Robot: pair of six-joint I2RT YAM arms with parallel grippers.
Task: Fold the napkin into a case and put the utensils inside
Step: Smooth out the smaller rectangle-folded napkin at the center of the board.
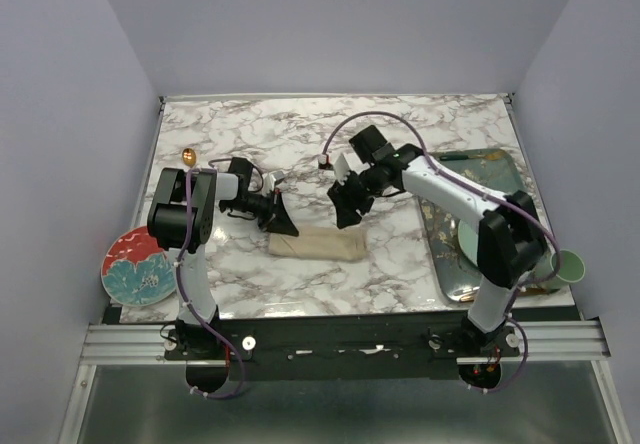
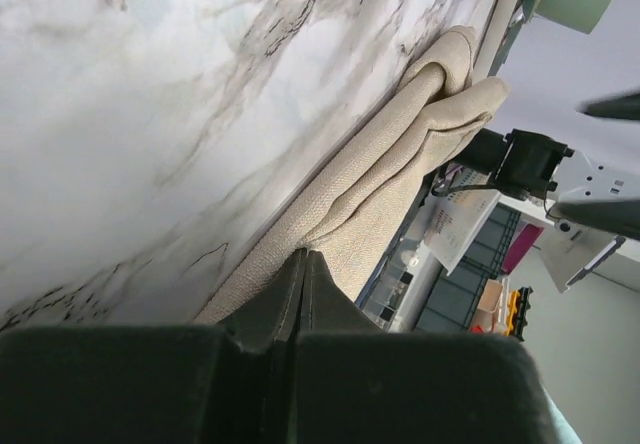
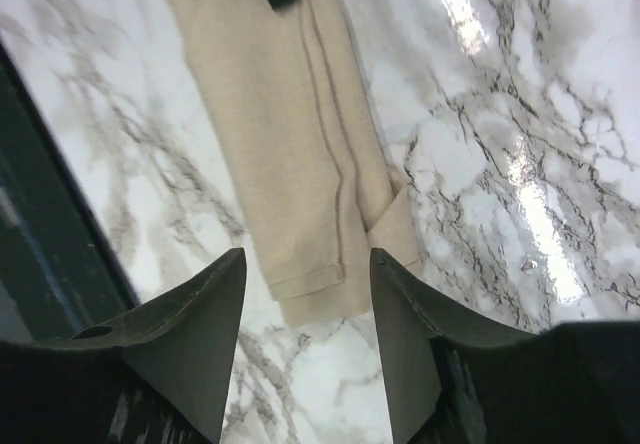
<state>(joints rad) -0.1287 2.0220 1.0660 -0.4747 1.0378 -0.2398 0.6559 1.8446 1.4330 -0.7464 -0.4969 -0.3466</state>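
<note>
L hand (image 1: 283,222) pinched shut on left end of napkin (image 1: 320,245); R hand (image 3: 307,256) jaws apart, just over its right end. Marble surface (image 1: 300,144). Tray (image 1: 482,168), far right. Napkin: folded narrow strip, centre-front. Red/teal plate (image 1: 135,269), left edge. Gold spoon (image 1: 187,154), back-left.

Tally: one napkin (image 1: 318,243) (folded to an oblong), one gold spoon (image 1: 187,154), one floral plate (image 1: 138,267), one patterned tray (image 1: 490,164), one green cup (image 1: 568,264).
</note>
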